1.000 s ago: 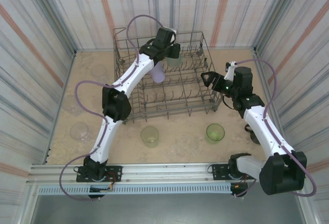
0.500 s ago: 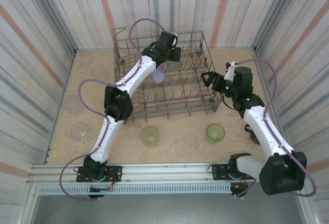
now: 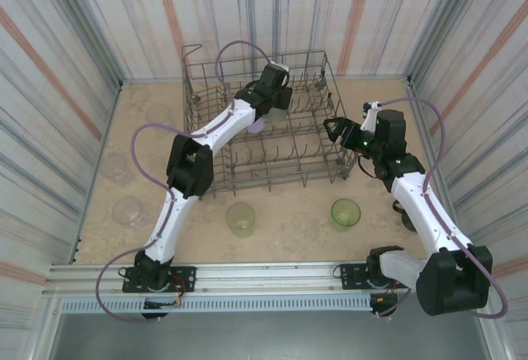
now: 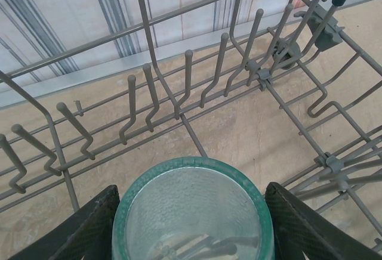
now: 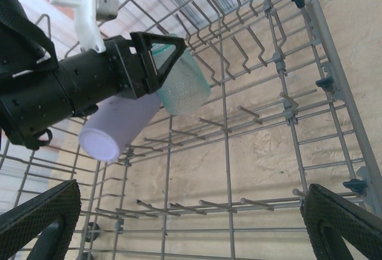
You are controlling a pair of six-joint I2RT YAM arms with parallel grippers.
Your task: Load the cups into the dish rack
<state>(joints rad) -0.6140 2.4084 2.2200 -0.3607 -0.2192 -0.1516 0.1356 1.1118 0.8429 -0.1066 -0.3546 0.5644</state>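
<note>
A teal cup (image 4: 194,212) sits bottom-out between the two black fingers (image 4: 89,227) of my left gripper (image 4: 194,230), which is shut on it. That gripper (image 3: 277,99) hangs over the far middle of the grey wire dish rack (image 3: 247,182), with the cup (image 5: 182,84) above the tines. A lavender cup (image 5: 119,126) lies tilted in the rack just under the left arm (image 3: 256,126). My right gripper (image 3: 338,133) hovers open at the rack's right edge, nothing between its fingers (image 5: 343,224). Two yellow-green cups (image 3: 241,218) (image 3: 346,213) stand on the table in front of the rack.
Clear cups stand on the table left of the rack (image 3: 128,210) (image 3: 157,115). A dark cup (image 3: 406,215) is half hidden beside the right arm. Striped walls close in the table on three sides. Upright tines (image 4: 188,75) line the rack floor.
My left gripper has lowered the teal cup toward the rack, and the arm now covers more of the lavender cup. The right arm has stayed still.
</note>
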